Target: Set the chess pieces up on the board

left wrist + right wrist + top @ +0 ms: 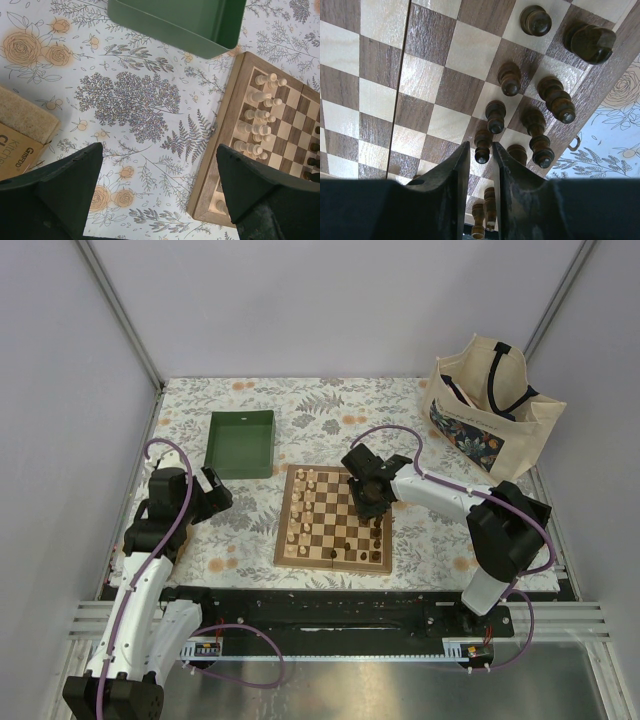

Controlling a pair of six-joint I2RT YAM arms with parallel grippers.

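Chess pieces (495, 116) upright on the board (380, 100); right gripper (480, 146) barely ajar over a pawn (482, 154), left gripper (160, 149) wide, empty.

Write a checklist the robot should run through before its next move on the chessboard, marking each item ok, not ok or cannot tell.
1. Left pincer open and empty: ok.
2. Right pincer free of the dark pawn at its tips: cannot tell; the jaws stand a slit apart.
3. Dark pieces beside it standing upright: ok.
4. Pale pieces standing along the opposite edge: ok.
5. Every piece already on the board: cannot tell.
6. Green tray off the board: ok.
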